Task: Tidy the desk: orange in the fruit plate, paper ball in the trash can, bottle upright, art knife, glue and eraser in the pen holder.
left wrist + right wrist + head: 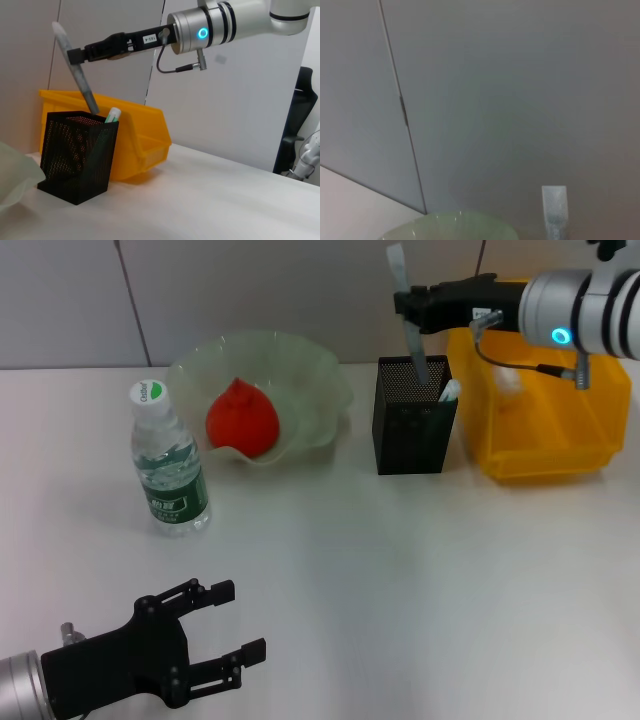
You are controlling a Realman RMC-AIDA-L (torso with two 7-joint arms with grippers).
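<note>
My right gripper (pixel 403 308) is shut on the art knife (pixel 411 335), a long grey strip. It holds the knife tilted, with the lower end inside the black mesh pen holder (pixel 413 430). The left wrist view shows the same grip (pixel 74 55) on the art knife (pixel 80 82) over the pen holder (pixel 75 155). A white-green glue stick (pixel 449 391) pokes out of the holder. The orange (pixel 242 420) lies in the fruit plate (pixel 300 370). The bottle (pixel 167 462) stands upright. My left gripper (pixel 238 622) is open near the table's front left. Paper ball and eraser are out of view.
The yellow trash can (pixel 545 430) stands right beside the pen holder, under my right arm. A whitish patch (pixel 506 381) shows inside it, and I cannot tell what it is. A grey wall runs behind the table.
</note>
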